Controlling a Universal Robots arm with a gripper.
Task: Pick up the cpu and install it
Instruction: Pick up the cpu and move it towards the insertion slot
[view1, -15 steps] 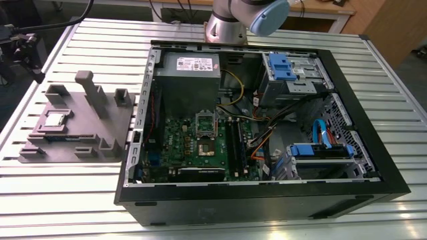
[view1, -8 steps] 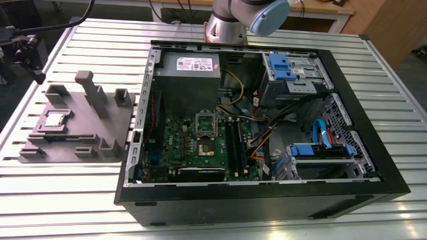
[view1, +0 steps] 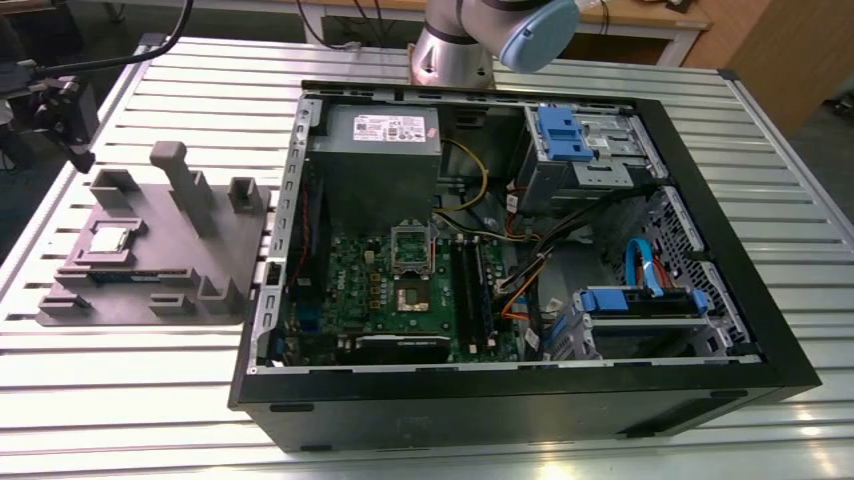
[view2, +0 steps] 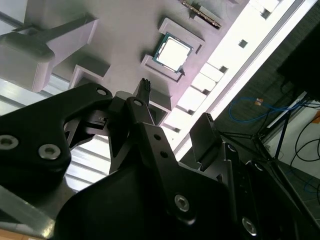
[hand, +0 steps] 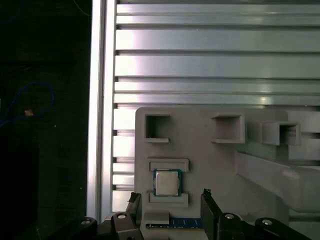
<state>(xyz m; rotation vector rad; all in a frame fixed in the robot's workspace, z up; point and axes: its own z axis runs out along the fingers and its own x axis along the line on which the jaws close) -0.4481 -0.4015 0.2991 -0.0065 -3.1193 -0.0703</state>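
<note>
Work stands at the approach — nothing is lifted yet. In the exterior view the cpu (view1: 110, 240) lies flat, metal top up, in a shallow seat of the grey holder (view1: 160, 280). The holder rests on the slatted tabletop (view1: 134, 400), at the exterior view's left of the open case (view1: 534, 400). The board (view1: 387, 290) inside the case lies face up, well apart from the cpu. The holder is probably there to give every part a fixed, known position, so that the arm (view1: 454, 50) can find it.

In the second wrist view the fingers (view2: 148, 122) are spread, with nothing between them, and they hang above the holder. The cpu (view2: 172, 52) is beyond their tips, not touched, in its seat between two raised lips.

In the first wrist view the cpu (hand: 167, 182) is seen from straight above, and the fingers (hand: 210, 210) stand apart, one off each side of it. The lips (hand: 168, 164) close two opposite edges of the chip; the other two edges are free. I judge that the fingers are opened wider than the chip and lined up with these free edges — this is why they are held so. A memory stick (hand: 170, 223) lies in the holder near the cpu, past one lip.
</note>
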